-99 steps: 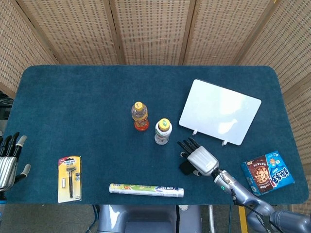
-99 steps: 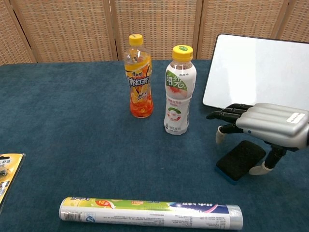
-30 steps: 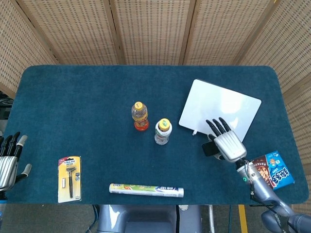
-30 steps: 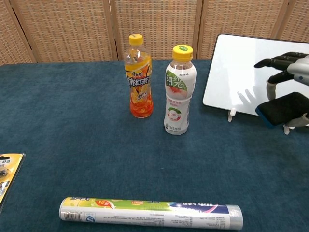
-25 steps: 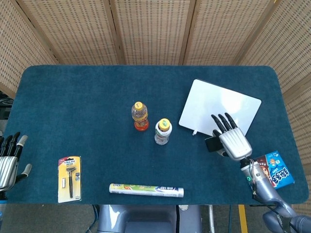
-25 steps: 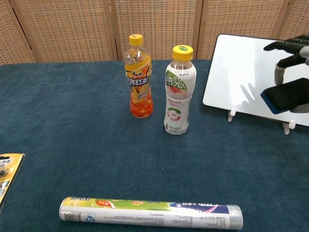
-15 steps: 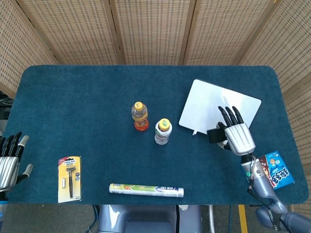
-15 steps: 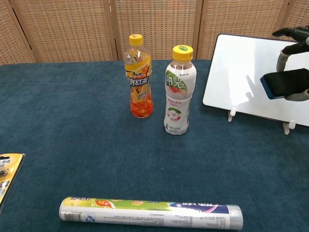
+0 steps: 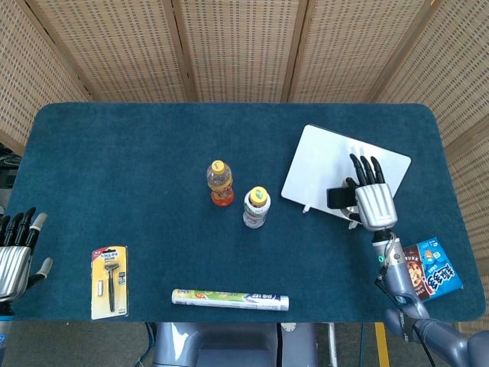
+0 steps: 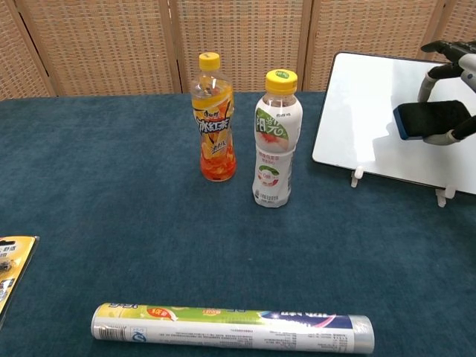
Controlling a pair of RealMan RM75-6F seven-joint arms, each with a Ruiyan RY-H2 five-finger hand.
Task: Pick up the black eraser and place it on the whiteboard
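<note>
since the earlier frames the right hand (image 9: 374, 200) has lifted the eraser (image 10: 431, 119) off the table and carried it over the whiteboard (image 9: 328, 164), grasping it. lower until it rests flat, then release. left hand (image 9: 14, 256) idles, fingers spread, holding nothing.

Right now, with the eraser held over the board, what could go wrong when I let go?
The whiteboard stands tilted on small feet, so the black eraser may slide down its sloped face and off the lower edge once the right hand lets go. Pressing down to seat it could push or tip the board on those feet. In the chest view the hand sits at the frame edge, so judge contact mainly from the head view.
</note>
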